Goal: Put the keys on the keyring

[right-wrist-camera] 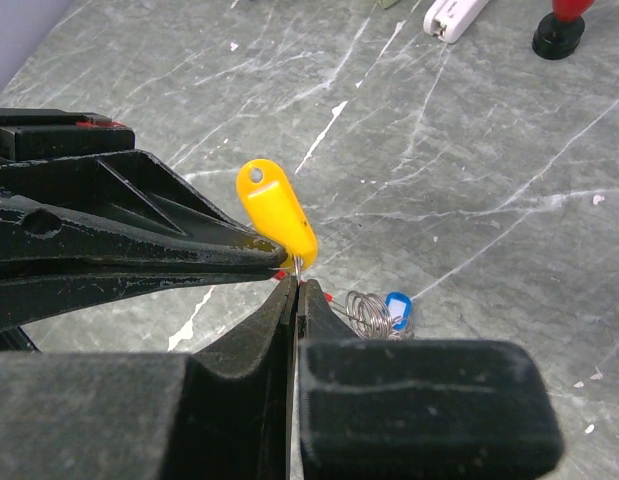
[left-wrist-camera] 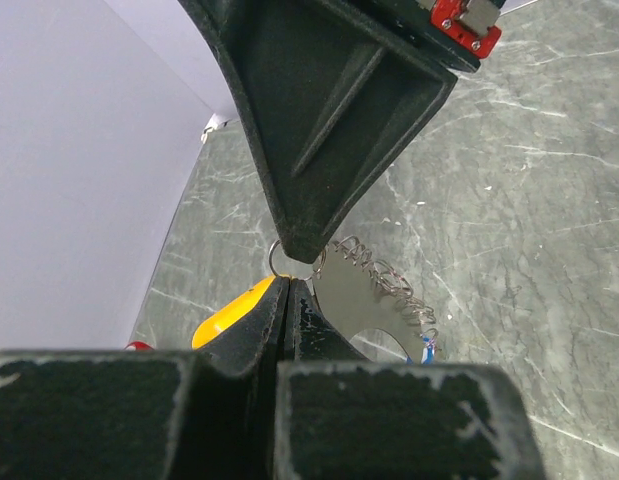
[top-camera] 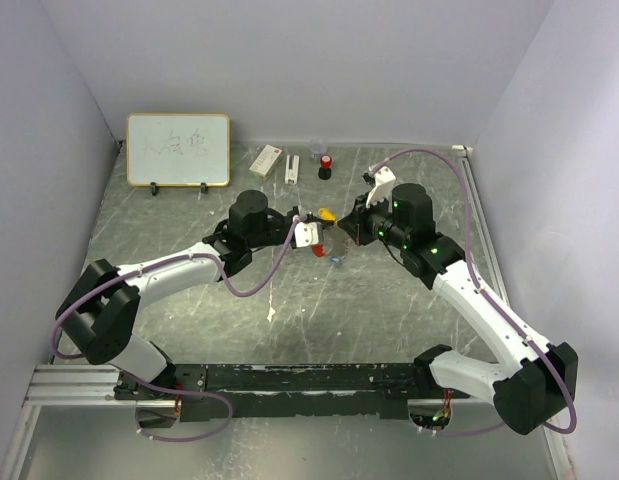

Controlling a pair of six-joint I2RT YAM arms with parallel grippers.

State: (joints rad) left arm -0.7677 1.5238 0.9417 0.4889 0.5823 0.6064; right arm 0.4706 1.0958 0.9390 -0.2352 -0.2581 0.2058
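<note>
Yellow plastic marks the yellow-headed key [right-wrist-camera: 277, 212], held up over the grey marbled table [top-camera: 389, 310] between the two arms; its end with the hole points up and free, and its thin silvery end runs down into the slit of the right gripper [right-wrist-camera: 296, 295], whose fingers are pressed together on it.

The left gripper [left-wrist-camera: 287, 292] reaches this key from the opposite side, fingers also pressed flat together, tip against the key's lower end; a small silvery ring [left-wrist-camera: 276, 258] sits just at that tip, touching the point of the right gripper, but whether the left fingers pinch it cannot be told.

From the ring, a coil of silvery loops [left-wrist-camera: 384, 278], part of the keyring, trails away from the yellow-headed key toward the table; the blue key [right-wrist-camera: 397, 307] lies at the far end of that coil, below and to the right of the yellow-headed key in the right wrist view.

Small red bits [top-camera: 317, 250] show just beneath the yellow-headed key, on either side of the right fingers; too little shows to say what they belong to.

Well beyond the yellow-headed key, near the back wall, stand a red-and-black cylinder [top-camera: 325, 166] and a white box [top-camera: 266, 157]; further left of it leans a whiteboard [top-camera: 178, 150].
</note>
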